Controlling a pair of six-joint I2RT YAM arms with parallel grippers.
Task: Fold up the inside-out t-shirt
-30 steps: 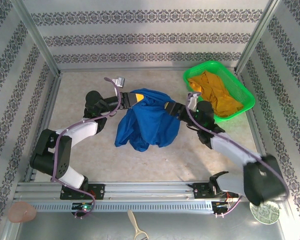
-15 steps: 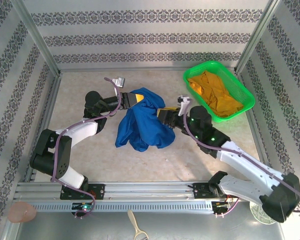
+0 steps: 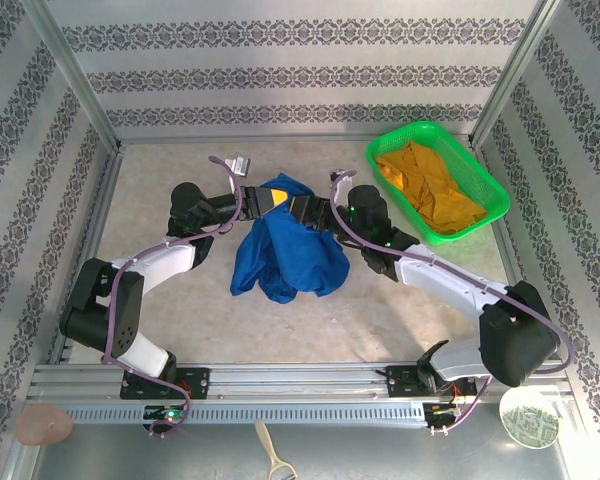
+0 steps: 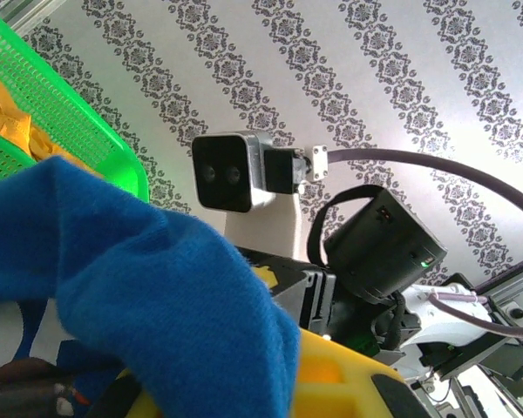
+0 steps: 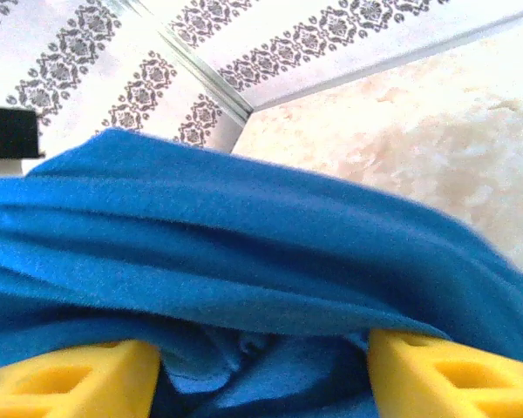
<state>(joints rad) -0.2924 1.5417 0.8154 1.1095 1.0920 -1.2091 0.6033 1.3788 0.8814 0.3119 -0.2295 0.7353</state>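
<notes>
The inside-out t-shirt (image 3: 290,250) is a royal-blue bunch in the middle of the table, its top edge lifted. My left gripper (image 3: 272,197) is shut on that top edge; in the left wrist view the t-shirt (image 4: 139,287) drapes over a yellow finger (image 4: 357,383). My right gripper (image 3: 305,209) points left at the same raised edge, close to the left gripper. In the right wrist view its yellow fingers (image 5: 70,379) stand wide apart, open, and folds of the t-shirt (image 5: 244,261) lie between and above them.
A green basket (image 3: 487,181) with an orange-yellow garment (image 3: 430,185) stands at the back right, close behind the right arm. Patterned walls and metal posts close in the back and sides. The table (image 3: 160,180) is bare on the left and in front of the shirt.
My right arm has swung left, taking its gripper from the shirt's right side to the raised top edge by the left gripper. The shirt's right side has dropped. The left arm has held still.
</notes>
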